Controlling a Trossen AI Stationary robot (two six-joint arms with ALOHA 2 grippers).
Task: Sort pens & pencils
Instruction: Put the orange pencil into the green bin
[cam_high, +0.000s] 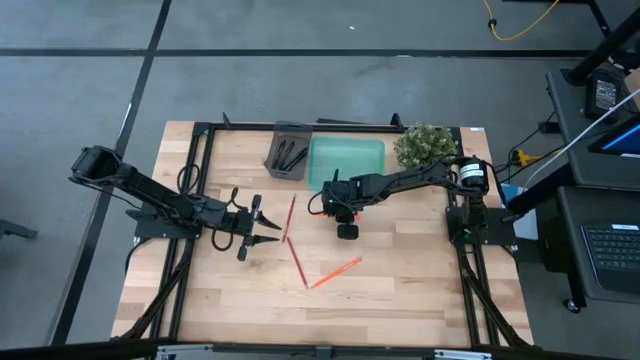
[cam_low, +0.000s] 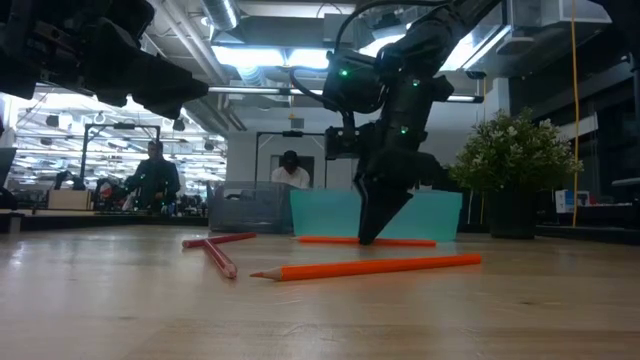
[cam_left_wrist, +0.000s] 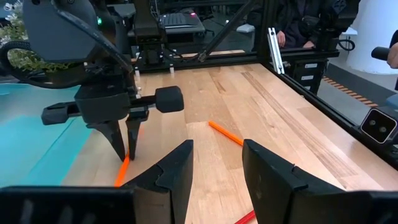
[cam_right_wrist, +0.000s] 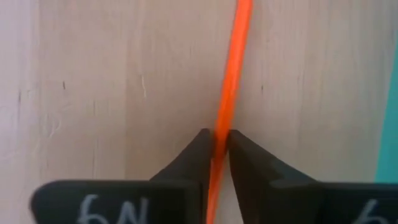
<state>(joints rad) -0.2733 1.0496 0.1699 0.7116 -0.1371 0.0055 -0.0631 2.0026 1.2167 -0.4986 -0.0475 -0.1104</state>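
Right gripper (cam_right_wrist: 219, 146) pointing straight down at the table (cam_high: 420, 270), fingers pinched on an orange pencil (cam_right_wrist: 229, 93). Left gripper (cam_left_wrist: 214, 168) level, fingers spread, empty.

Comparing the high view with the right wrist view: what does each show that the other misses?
Only the high view shows the grey tray of black pens, the teal tray, the potted plant, the left gripper open, and three red and orange pencils lying loose. Only the right wrist view shows the right gripper closing around a thin orange pencil. Both show the wooden table.
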